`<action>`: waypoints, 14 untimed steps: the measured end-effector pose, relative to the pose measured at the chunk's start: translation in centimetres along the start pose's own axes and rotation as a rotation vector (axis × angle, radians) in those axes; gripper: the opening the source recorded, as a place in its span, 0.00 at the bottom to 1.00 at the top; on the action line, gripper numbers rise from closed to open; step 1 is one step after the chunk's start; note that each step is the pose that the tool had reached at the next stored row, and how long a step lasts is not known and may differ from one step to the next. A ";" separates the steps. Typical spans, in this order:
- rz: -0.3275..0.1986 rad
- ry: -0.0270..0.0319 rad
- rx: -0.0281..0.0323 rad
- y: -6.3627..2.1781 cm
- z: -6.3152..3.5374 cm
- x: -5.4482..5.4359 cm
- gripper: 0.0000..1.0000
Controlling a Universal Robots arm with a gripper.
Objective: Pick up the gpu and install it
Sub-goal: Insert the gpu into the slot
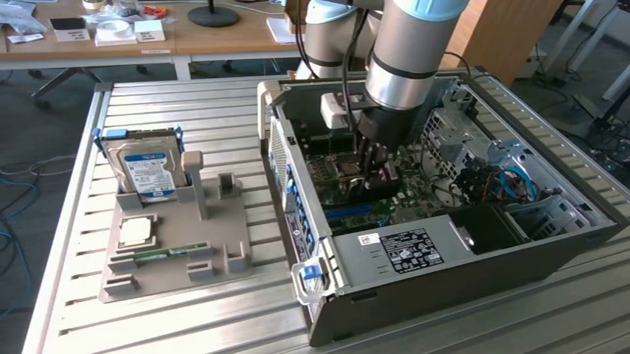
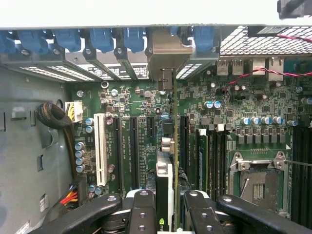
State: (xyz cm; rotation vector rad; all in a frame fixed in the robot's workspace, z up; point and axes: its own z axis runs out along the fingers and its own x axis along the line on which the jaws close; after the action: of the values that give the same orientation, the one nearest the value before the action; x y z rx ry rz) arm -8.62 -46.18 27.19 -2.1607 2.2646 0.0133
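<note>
Pinching the gpu (image 2: 165,173) edge-on, tool (image 2: 169,200) directly above it, card upright over motherboard (image 2: 131,105) slots

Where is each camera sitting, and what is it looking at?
Exterior view: set apart, up high, looking down on the table, the open computer case and the arm, whose gripper holds the gpu inside.
Wrist view: on the wrist, looking past the gripper's fingers at the motherboard, with the gpu edge-on between them.
Both show the gripper, the gpu and the motherboard.
</note>
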 end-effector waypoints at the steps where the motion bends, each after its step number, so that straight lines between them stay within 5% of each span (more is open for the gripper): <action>1: 0.000 0.0000 0.0000 0.01 0.00 0.0 0.27; 14: 0.000 0.0002 -0.0001 0.15 0.53 0.0 0.27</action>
State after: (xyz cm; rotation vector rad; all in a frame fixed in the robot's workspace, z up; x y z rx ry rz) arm -8.77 -46.20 26.67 -2.1610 2.2646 0.0133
